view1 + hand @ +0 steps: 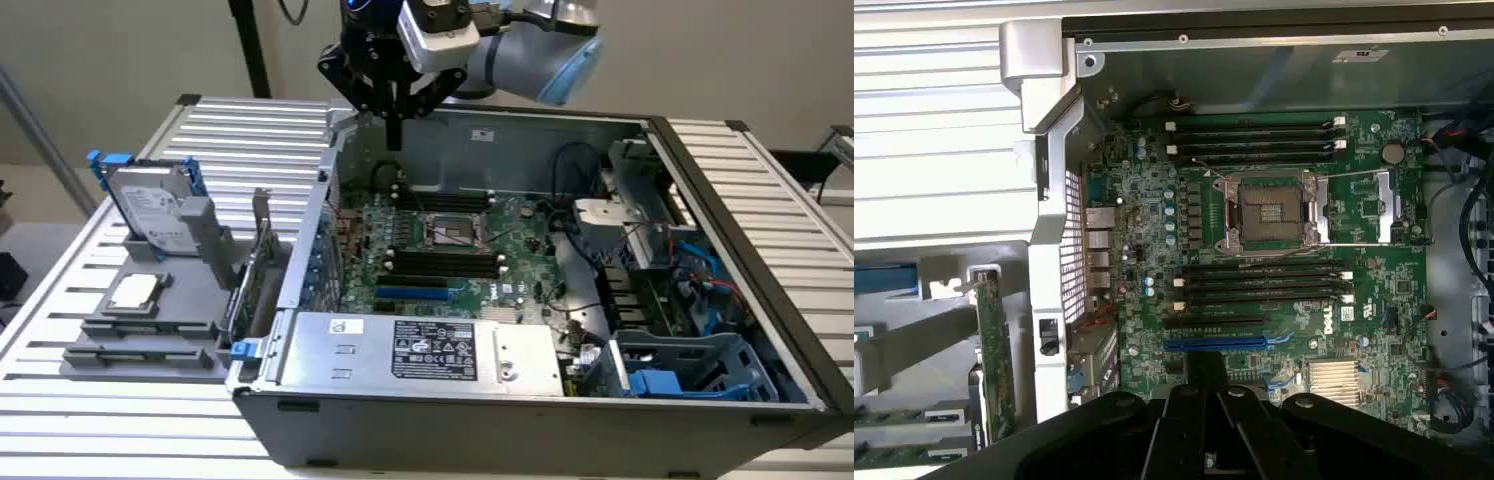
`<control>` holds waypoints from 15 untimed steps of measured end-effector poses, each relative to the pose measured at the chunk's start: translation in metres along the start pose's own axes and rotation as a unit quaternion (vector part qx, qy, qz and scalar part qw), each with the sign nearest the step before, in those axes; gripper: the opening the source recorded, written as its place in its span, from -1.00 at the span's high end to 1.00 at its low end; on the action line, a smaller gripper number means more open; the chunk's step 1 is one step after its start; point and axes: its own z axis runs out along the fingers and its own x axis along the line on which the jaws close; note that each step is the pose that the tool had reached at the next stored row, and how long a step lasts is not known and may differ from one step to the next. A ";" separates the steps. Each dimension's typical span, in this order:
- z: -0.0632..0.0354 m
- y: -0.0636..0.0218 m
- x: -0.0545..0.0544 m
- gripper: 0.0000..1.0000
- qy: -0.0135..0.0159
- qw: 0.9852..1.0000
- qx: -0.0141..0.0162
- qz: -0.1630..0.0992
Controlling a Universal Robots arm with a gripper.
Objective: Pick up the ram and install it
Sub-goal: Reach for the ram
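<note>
My gripper hangs shut above the motherboard in the open computer case, with nothing between its fingers. In the wrist view its dark fingers meet over the near edge of the green motherboard. Black memory slots run beside the CPU socket, and another group of slots lies on its far side. The ram shows as thin green sticks lying in the grey holder outside the case, well away from the gripper.
A grey holder tray at the exterior view's left carries a hard drive, a CPU chip and an upright green expansion card. The power supply fills the case front; cables and a blue drive cage crowd its right.
</note>
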 end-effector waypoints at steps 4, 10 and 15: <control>0.0000 0.0000 0.000 0.79 0.000 1.000 0.000 0.000; 0.0000 0.0000 0.000 0.79 0.000 1.000 0.000 0.000; 0.0000 0.0000 0.000 0.79 0.000 1.000 0.000 0.000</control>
